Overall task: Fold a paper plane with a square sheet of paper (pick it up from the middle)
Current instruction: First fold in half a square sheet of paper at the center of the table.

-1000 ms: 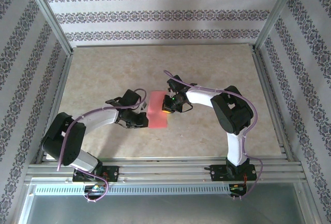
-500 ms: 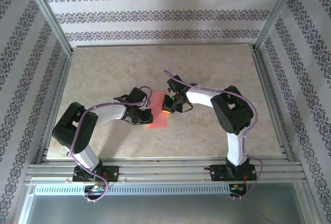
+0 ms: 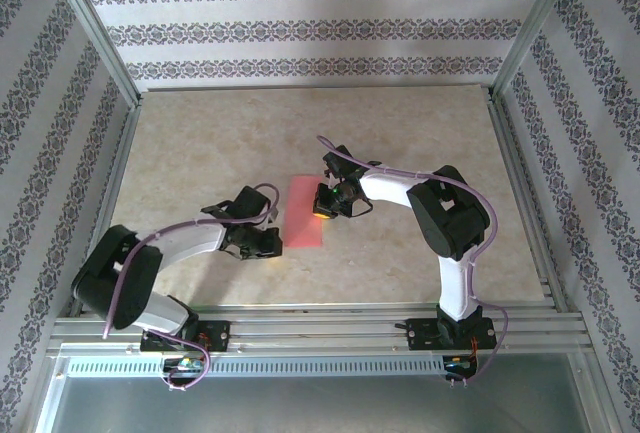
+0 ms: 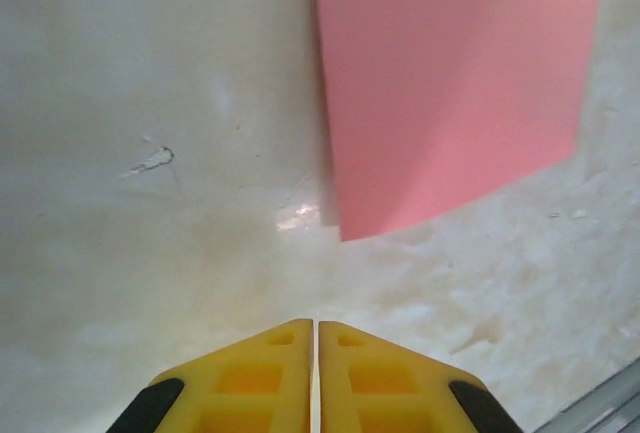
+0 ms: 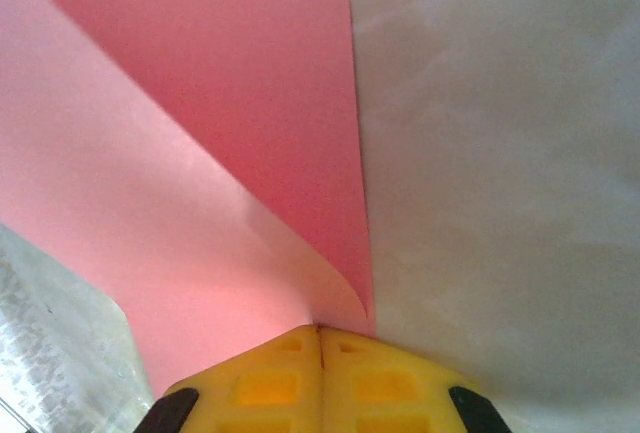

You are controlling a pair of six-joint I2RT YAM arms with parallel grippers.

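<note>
The right arm's jaws are clenched on the square sheet of paper (image 5: 200,153). In the right wrist view the yellow fingertips (image 5: 270,383) meet at the bottom middle of the frame, and the pink sheet's edge curls over into the seam between them. From there the paper spreads up and to the left, a deeper pink face at the top and a paler one at the left, with bare desk (image 5: 500,153) on the right.

The left arm's jaws are clenched on nothing. They sit pressed together at the bottom of the left wrist view, apart from the sheet, whose near corner lies higher up, just right of centre.

From overhead, the sheet lies on the desk just left of the frame's middle. The right jaws are at its right edge and the left jaws near its lower left corner. Patterned walls (image 3: 300,33) close in the desk on three sides.
</note>
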